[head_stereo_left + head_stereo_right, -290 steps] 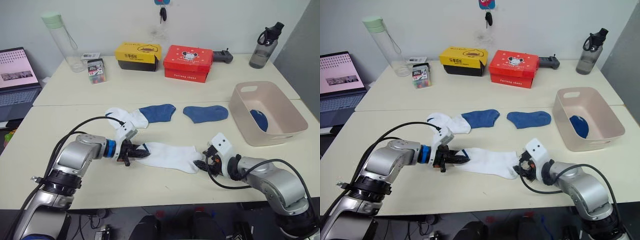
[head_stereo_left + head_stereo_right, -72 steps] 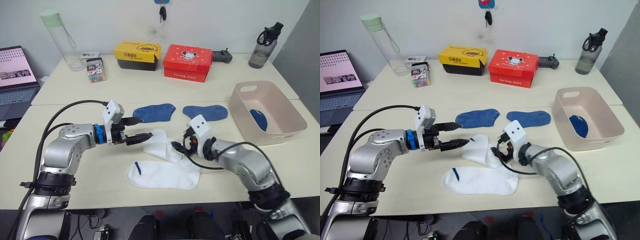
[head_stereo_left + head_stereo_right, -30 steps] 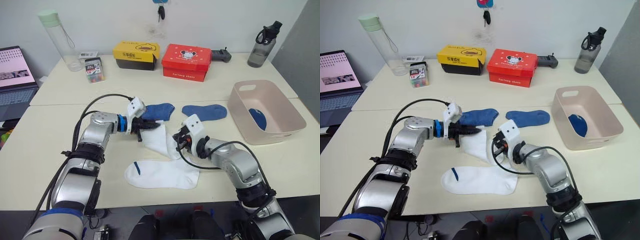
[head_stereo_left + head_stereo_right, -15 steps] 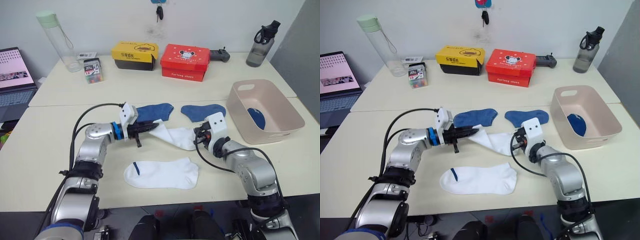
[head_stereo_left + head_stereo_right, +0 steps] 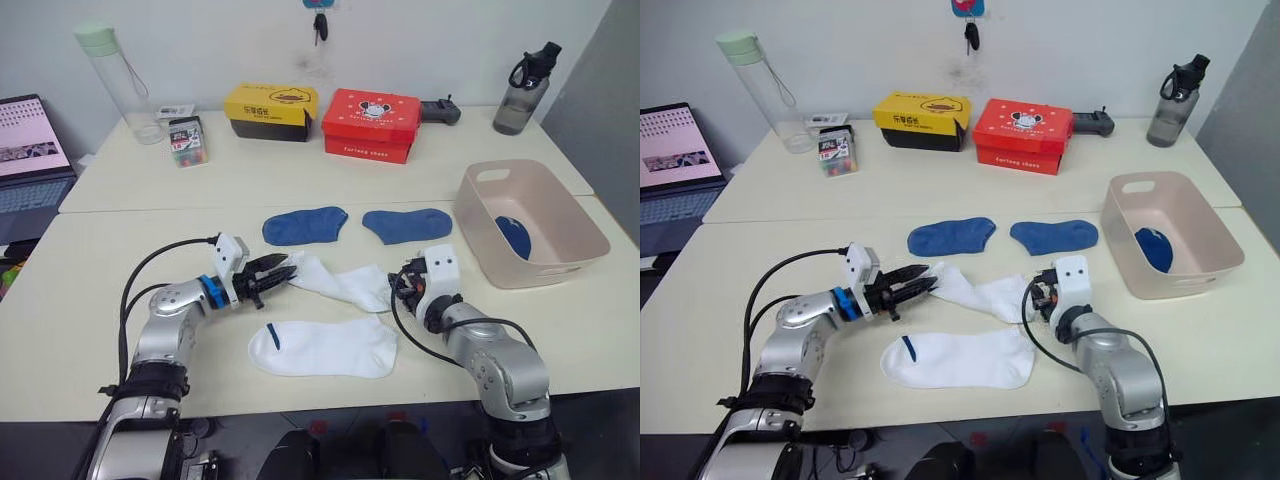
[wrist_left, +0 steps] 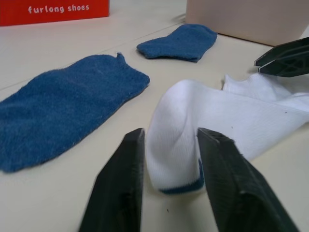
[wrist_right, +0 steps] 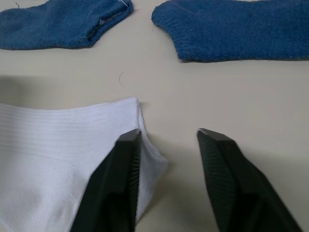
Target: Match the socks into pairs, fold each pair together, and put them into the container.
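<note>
**Both claws open at the ends of a white sock**

Left claw (image 5: 272,276), arm low and pointing right, stands open astride the cuff of the upper white sock (image 5: 335,281) on the counter (image 5: 90,300). Right claw (image 5: 403,287), open, sits at its other end. The container (image 5: 480,223) holds a blue sock (image 5: 512,237). About two seconds ago both claws held this sock stretched.
</note>
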